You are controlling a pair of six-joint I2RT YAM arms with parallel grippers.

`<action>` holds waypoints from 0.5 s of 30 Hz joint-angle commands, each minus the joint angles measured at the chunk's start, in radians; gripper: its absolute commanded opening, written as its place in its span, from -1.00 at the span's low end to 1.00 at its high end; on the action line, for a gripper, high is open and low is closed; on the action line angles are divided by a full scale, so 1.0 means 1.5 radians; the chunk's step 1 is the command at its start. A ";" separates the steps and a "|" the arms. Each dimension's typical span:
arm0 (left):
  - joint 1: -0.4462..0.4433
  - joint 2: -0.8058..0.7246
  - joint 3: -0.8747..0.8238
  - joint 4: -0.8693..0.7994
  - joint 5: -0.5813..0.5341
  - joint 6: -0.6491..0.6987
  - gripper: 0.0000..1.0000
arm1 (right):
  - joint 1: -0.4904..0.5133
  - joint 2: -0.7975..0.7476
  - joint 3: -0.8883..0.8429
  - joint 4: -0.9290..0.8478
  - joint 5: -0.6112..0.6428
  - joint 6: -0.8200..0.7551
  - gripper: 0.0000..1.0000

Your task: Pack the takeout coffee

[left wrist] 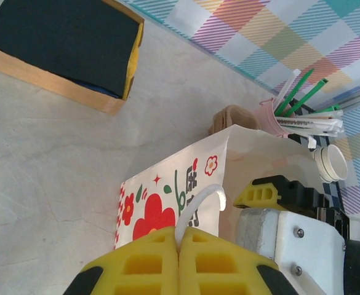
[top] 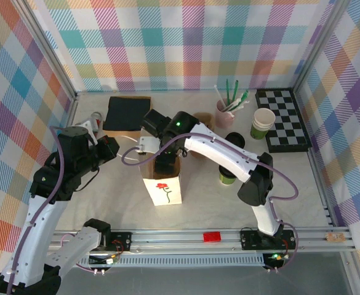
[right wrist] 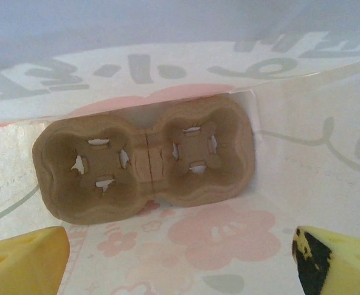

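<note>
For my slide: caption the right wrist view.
Open right gripper inside paper bag, above an empty two-cup carrier.

Found paper bag (top: 164,187) mouth taken up by right gripper (right wrist: 180,261), fingers spread wide inside. Saw both wells of cup carrier (right wrist: 146,157) on bag floor free. Noted left gripper (left wrist: 180,236) pinching handle (left wrist: 201,196) at bag's left; bare table (top: 121,200) beyond, wooden tray (top: 127,114) at back.

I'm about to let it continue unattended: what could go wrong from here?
1. The right end effector is open inside the bag; pulling out could snag a wall and tip it, since the left end effector pinches only the handle.
2. The coffee stands right by the right arm and could get knocked.
</note>
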 commanded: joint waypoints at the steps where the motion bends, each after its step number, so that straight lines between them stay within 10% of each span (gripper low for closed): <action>1: 0.007 -0.002 0.005 0.021 0.018 -0.005 -0.85 | 0.009 -0.027 0.045 -0.025 -0.002 0.014 0.87; 7: 0.007 0.002 0.001 0.040 0.054 0.003 -0.71 | 0.029 -0.061 0.117 -0.030 0.030 0.041 0.94; 15: -0.002 0.021 0.043 0.008 0.028 0.065 0.16 | 0.036 -0.125 0.160 0.010 0.121 0.134 0.98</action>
